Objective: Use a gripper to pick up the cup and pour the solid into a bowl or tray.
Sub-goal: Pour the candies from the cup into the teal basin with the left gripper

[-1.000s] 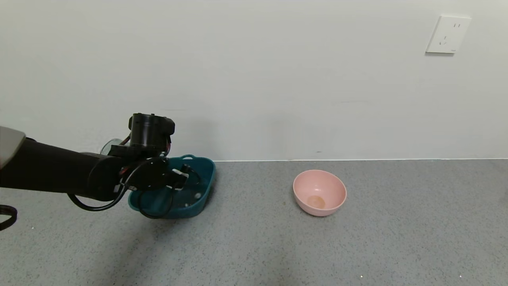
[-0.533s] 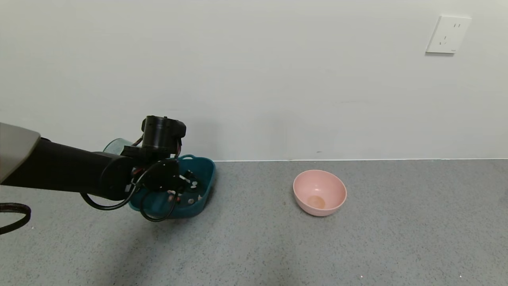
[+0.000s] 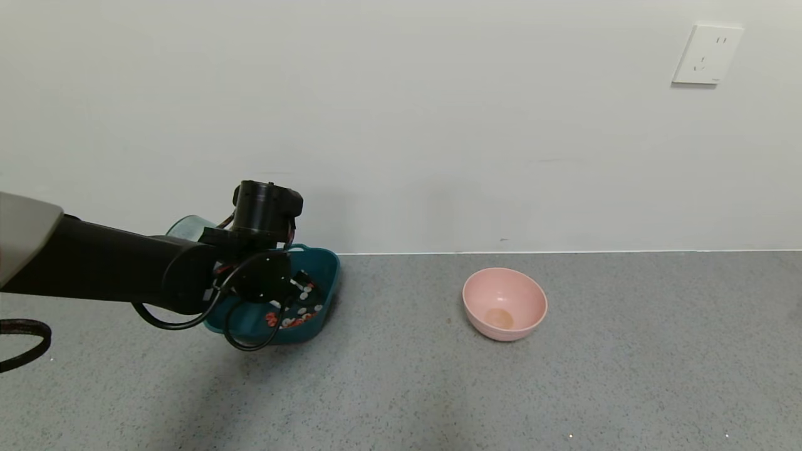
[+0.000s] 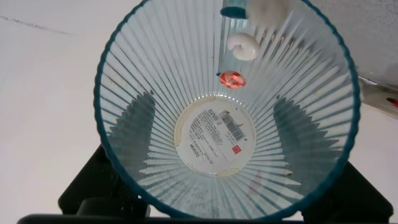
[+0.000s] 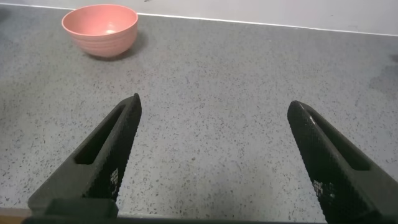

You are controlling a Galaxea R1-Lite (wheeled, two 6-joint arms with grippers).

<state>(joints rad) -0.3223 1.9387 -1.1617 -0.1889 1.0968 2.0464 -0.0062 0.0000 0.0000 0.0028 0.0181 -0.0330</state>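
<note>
My left gripper [image 3: 210,241] is shut on the translucent blue-green ribbed cup [image 3: 187,226] and holds it tipped above the dark teal tub [image 3: 327,266] at the table's back left. Several white and orange-red pieces [image 3: 293,317] lie in the tub. In the left wrist view the cup [image 4: 155,93] fills the picture, its bottom label towards me and my left gripper [image 4: 214,146] clamped on its sides. Two white pieces [image 4: 242,46] and one orange-red piece [image 4: 232,79] show in the cup, the orange-red one near its bottom. My right gripper [image 5: 214,149] is open and empty above bare table.
A round pink bowl [image 3: 504,304] stands right of the tub and also shows in the right wrist view [image 5: 99,28]. The wall runs close behind the tub, with a white socket [image 3: 708,54] at the upper right. A black cable loop [image 3: 25,338] hangs at the left edge.
My left arm has moved slightly further right over the tub with the cup. White and orange-red pieces have dropped into the tub, which held almost none one second ago.
</note>
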